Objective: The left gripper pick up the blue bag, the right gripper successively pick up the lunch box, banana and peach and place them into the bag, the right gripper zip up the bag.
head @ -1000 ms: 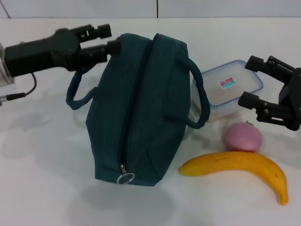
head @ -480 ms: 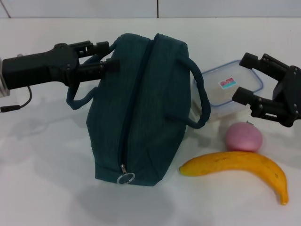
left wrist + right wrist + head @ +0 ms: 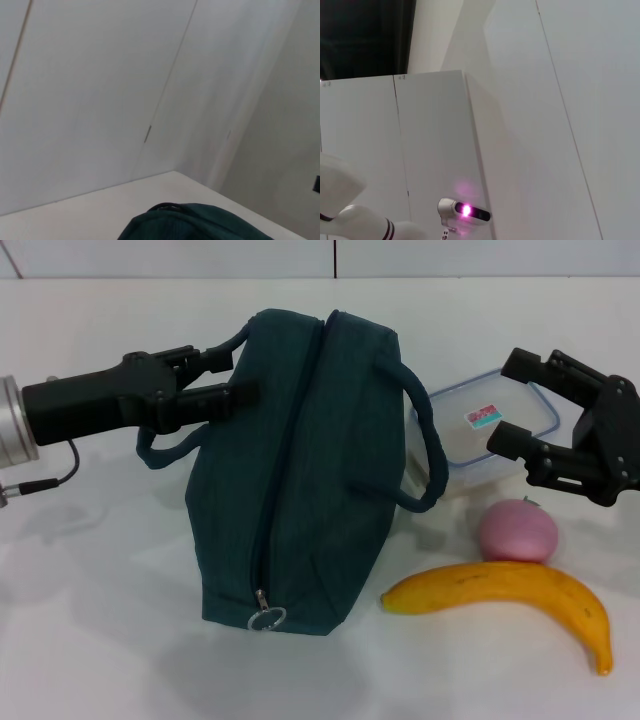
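Observation:
The blue bag [image 3: 300, 480] stands upright on the white table, zip shut, its ring pull [image 3: 267, 618] at the near end. My left gripper [image 3: 232, 375] is open at the bag's far left corner, its fingers straddling the left handle [image 3: 160, 445]. The clear lunch box [image 3: 465, 445] sits right of the bag, partly behind the right handle. Over the box's right end my right gripper [image 3: 512, 402] hovers open. The pink peach [image 3: 517, 530] and the banana [image 3: 510, 592] lie nearer me. The left wrist view catches only an edge of the bag [image 3: 195, 222].
The white table [image 3: 90, 580] stretches bare left of and in front of the bag. A cable [image 3: 45, 480] trails from the left wrist. The right wrist view holds walls, white cabinets and a small device with a purple light [image 3: 465, 211].
My left gripper has dropped and pushed right, so its fingers now straddle the bag's left handle. The right gripper has shifted left and slightly up, closer over the lunch box.

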`<state>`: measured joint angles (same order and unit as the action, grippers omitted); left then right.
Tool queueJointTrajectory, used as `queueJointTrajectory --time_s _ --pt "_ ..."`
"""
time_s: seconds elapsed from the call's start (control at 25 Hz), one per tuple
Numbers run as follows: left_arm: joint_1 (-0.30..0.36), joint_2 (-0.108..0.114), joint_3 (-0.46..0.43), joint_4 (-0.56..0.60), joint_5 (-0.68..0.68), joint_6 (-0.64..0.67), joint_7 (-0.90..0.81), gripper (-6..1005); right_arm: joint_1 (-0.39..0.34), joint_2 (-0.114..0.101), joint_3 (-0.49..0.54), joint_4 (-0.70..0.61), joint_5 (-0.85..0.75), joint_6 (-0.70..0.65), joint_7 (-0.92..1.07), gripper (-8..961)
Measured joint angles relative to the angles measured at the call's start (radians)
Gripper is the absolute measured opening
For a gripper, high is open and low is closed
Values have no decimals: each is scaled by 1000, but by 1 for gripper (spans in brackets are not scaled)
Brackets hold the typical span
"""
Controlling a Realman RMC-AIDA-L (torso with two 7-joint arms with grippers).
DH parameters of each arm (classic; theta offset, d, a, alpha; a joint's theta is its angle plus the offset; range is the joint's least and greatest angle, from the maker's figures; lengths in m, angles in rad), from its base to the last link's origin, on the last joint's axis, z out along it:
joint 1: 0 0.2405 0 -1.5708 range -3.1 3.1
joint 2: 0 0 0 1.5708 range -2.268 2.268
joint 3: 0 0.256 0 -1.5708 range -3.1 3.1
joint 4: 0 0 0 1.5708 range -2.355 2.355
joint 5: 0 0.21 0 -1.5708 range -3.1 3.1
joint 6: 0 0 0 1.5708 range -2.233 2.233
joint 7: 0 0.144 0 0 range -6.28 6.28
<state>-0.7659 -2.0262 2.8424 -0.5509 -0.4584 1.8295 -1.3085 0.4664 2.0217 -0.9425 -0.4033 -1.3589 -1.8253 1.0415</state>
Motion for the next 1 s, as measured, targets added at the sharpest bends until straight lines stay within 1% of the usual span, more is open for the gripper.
queueJointTrajectory --time_s 0.36,0.6,0.88,1.0 --pt "5 -8 1 2 -9 -5 21 607 -8 -3 8 1 0 0 -11 842" --pt "0 -14 2 0 10 -6 16 369 -10 -5 10 1 2 20 -22 840" --pt "0 -21 2 6 -10 -8 4 202 -30 -4 12 28 61 83 -27 837" --pt "4 -37 2 7 -27 -11 6 131 -33 -3 13 92 155 148 -31 836"
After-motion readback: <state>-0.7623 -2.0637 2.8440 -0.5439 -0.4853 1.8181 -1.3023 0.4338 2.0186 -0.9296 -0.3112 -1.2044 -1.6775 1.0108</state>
